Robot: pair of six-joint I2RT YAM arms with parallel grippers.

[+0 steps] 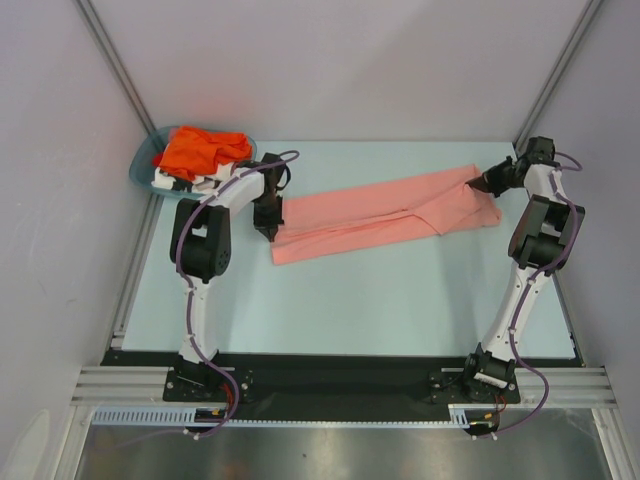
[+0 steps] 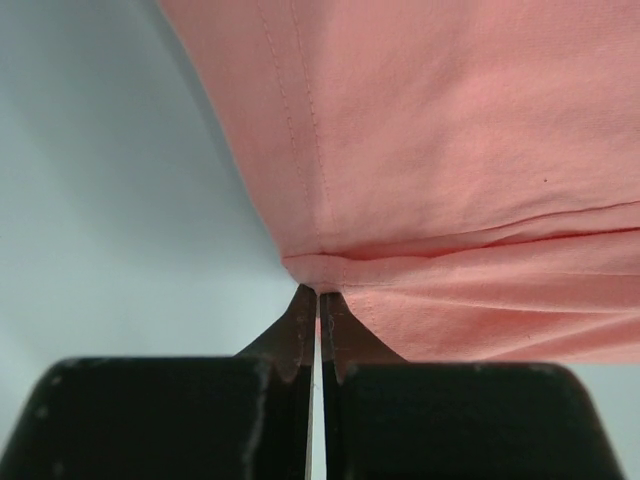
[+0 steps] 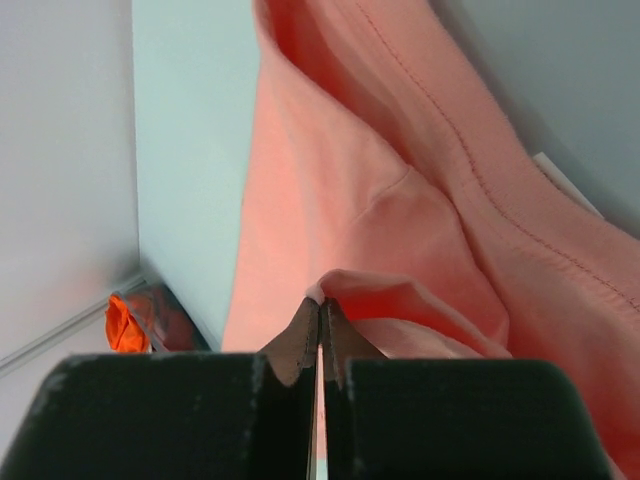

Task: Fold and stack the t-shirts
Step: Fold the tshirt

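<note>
A salmon-pink t-shirt (image 1: 385, 215) is stretched in a long band across the back of the table, slanting from lower left to upper right. My left gripper (image 1: 268, 232) is shut on its left corner; in the left wrist view the cloth (image 2: 450, 150) is pinched at the fingertips (image 2: 318, 292). My right gripper (image 1: 484, 180) is shut on the shirt's right end, where a fold of cloth (image 3: 400, 250) sits between the tips (image 3: 320, 303). A bright orange t-shirt (image 1: 200, 150) lies heaped in the teal basket (image 1: 145, 160), with white cloth (image 1: 195, 183) under it.
The basket stands at the table's back left corner, just behind my left arm. Pale walls and metal frame posts close in the table on three sides. The pale blue tabletop (image 1: 380, 300) runs in front of the shirt to the black rail at the near edge.
</note>
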